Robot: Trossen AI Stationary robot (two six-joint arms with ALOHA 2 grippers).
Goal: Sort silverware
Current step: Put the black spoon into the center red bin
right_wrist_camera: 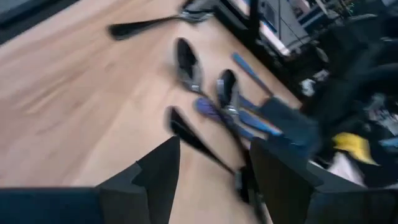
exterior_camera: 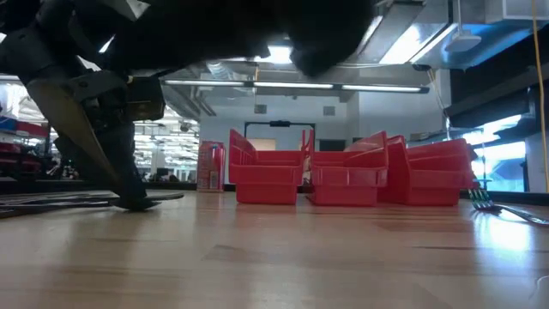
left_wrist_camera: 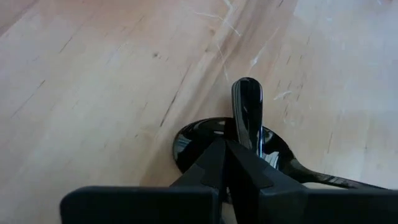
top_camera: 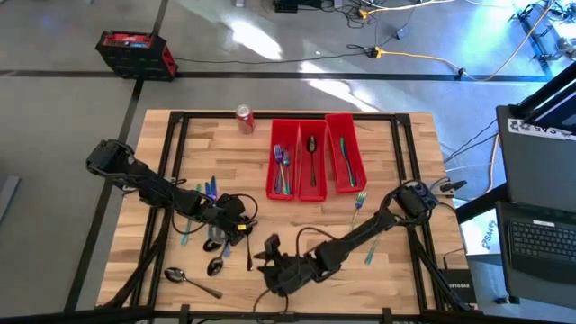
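Loose silverware [top_camera: 211, 236] lies in a small heap left of the table's middle: dark spoons and blue-handled pieces. My left gripper [top_camera: 239, 229] is down at the heap's right side, shut on a dark spoon [left_wrist_camera: 247, 109]. Under it lies another spoon, bowl [left_wrist_camera: 193, 142] flat on the wood. My right gripper [top_camera: 267, 256] hovers open near the front edge, facing the heap; its wrist view shows two spoons [right_wrist_camera: 186, 62] and blue handles [right_wrist_camera: 249, 121] beyond the gripper [right_wrist_camera: 217, 180]. A lone spoon [top_camera: 183, 278] lies front left. A fork [top_camera: 358, 203] and a blue piece [top_camera: 369, 252] lie to the right. My left gripper pinches the dark spoon's handle [left_wrist_camera: 247, 134] between its two fingers, a little short of the handle's free end, which sticks out past the fingertips. The fingers slant down at the table from the left. The rest of that spoon is hidden behind the fingers.
Three long red bins [top_camera: 310, 191] stand side by side at the far middle, holding forks [top_camera: 282, 166], a spoon [top_camera: 311, 151] and a blue piece [top_camera: 345, 164]. A red soda can [top_camera: 245, 118] stands at the far edge, left of the bins. Bare wood shows around the things in the right half.
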